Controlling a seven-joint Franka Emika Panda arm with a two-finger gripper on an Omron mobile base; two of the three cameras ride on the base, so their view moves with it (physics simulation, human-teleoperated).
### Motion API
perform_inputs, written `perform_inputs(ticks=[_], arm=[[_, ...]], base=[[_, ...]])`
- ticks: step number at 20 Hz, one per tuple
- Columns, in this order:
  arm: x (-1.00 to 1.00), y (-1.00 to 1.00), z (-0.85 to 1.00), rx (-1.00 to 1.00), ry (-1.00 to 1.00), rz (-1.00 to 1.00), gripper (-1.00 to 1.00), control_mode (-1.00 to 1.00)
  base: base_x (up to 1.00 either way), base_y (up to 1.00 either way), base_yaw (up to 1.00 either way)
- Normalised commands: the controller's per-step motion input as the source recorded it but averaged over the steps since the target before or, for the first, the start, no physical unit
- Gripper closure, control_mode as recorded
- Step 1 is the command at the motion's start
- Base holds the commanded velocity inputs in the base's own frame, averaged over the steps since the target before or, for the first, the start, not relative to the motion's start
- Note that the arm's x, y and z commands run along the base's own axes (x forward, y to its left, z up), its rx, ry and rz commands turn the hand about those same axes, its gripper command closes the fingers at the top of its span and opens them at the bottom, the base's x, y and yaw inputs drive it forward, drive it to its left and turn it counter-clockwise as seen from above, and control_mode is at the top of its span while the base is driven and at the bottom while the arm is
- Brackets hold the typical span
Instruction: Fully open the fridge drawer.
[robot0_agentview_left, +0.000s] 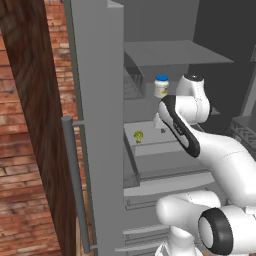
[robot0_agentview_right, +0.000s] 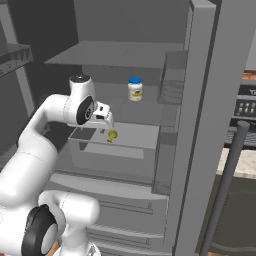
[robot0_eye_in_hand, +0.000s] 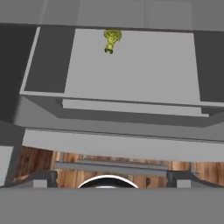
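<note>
Taking the fridge drawer (robot0_agentview_right: 112, 150) as landmark: it sits pulled out from the open fridge, below the shelf carrying a blue-lidded jar (robot0_agentview_right: 135, 89). Above the drawer's left part hangs the gripper (robot0_agentview_right: 102, 120); whether its jaws are parted or closed cannot be told. Just right of the gripper, a small green vegetable (robot0_agentview_right: 112, 135) lies on the drawer floor.

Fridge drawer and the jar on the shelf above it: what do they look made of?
Fridge drawer: light-grey matte floor with translucent, glassy walls, likely clear plastic or glass; the interior shows dimly through its front and side.

Jar: pale cream body, probably glass or plastic with a printed label, under a glossy blue lid that looks plastic. Too small to settle; it is rendered.
</note>
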Motion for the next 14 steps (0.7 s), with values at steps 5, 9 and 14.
perform_inputs(ticks=[5, 9, 14], arm=[[0.38, 0.0, -0.39, 0.0, 0.0, 0.0, -1.0, -1.0], [0.51, 0.0, -0.19, 0.0, 0.0, 0.0, -1.0, -1.0], [0.49, -0.01, -0.29, 0.03, -0.02, 0.0, -1.0, -1.0]], base=[[0.0, 0.0, 0.0], [0.0, 0.0, 0.0], [0.0, 0.0, 0.0]])
